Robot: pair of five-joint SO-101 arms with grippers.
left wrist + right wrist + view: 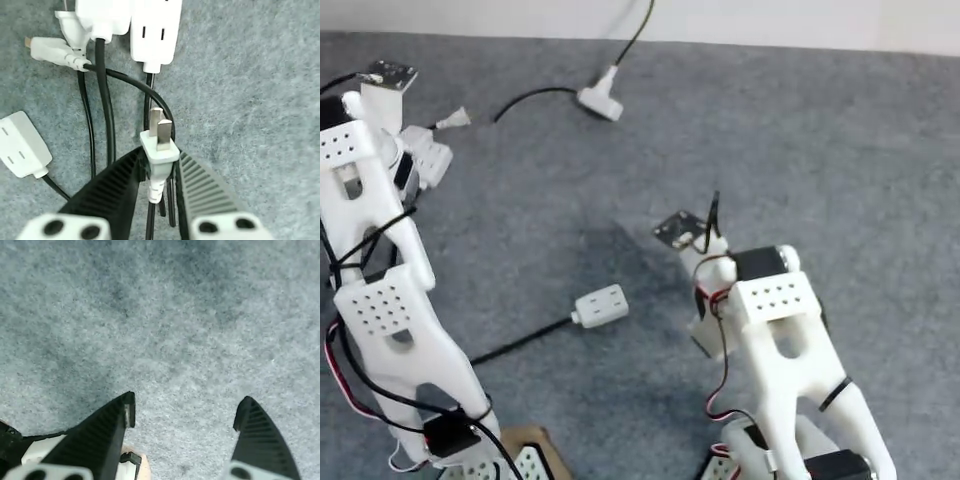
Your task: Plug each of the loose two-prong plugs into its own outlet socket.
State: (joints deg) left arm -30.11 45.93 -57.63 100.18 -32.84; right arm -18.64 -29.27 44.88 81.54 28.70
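Left wrist view: my left hand [161,167] pinches a white two-prong plastic plug [159,145] by its body, prongs facing a white plastic outlet socket [154,35] just ahead across black cords [102,100]. The socket lies loose; pushing off-line, I judge, could skid it along the grey felt worktop [250,100]. My right hand [187,415] hangs spread, holding nothing.
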